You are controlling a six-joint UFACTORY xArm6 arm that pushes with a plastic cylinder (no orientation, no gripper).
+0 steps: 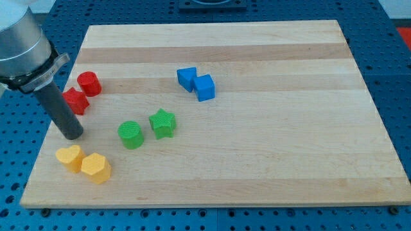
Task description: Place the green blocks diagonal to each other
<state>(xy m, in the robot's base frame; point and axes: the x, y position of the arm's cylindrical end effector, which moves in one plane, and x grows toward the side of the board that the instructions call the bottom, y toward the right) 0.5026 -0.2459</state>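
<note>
The rod's tip (71, 135) holds nothing, having no jaws, and rests on the wooden board (257, 167) near its left edge. The green cylinder (131, 135) lies directly to the tip's right, with the green star (162, 123) just beyond, slightly higher.

My tip (72, 135) rests left of the green cylinder (131, 135) and green star (162, 123)
</note>
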